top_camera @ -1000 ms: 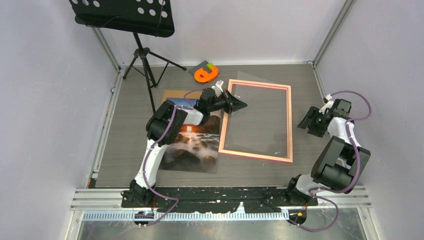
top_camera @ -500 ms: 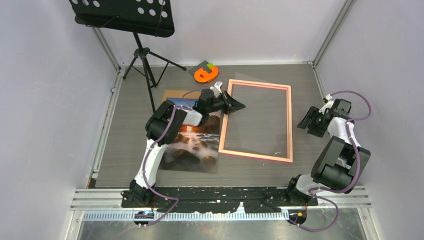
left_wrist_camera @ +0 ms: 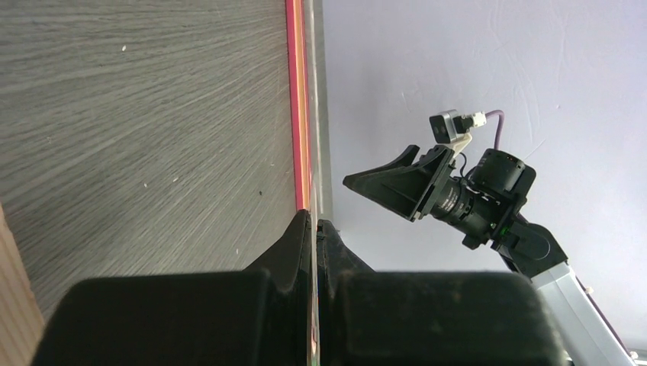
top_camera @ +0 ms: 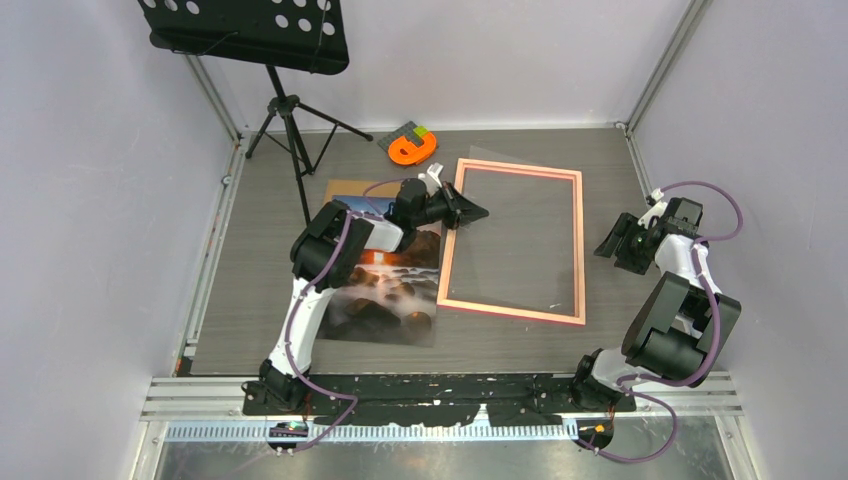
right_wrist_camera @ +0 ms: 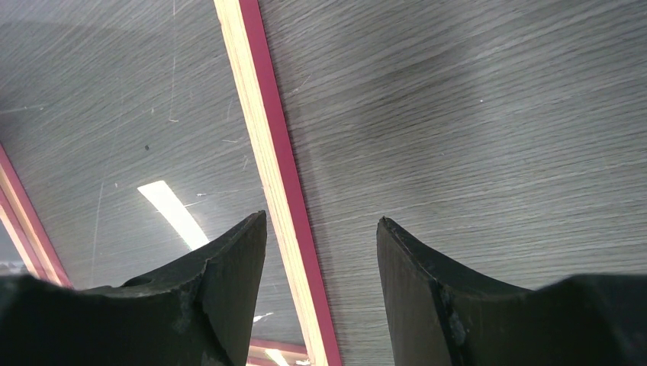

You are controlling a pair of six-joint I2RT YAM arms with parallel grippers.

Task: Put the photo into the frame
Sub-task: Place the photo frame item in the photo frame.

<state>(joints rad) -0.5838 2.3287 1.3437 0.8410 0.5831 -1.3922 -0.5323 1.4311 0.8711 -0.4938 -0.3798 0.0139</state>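
Photo (top_camera: 385, 290) lies flat on the surface (top_camera: 260, 280), left of the frame (top_camera: 510, 312), partly under the left arm and over a brown board (top_camera: 340, 190); it is not yet inserted. Left pincer (top_camera: 485, 212) is fully closed at the frame's left rail; whether it nips the clear sheet (top_camera: 520, 240) lying inside the frame cannot be told. Right pincer (right_wrist_camera: 320, 221) stands part open and empty just right of the right rail. Judged step: readying the frame; the next move calls for lifting the thin print by one edge and squaring it to the opening.
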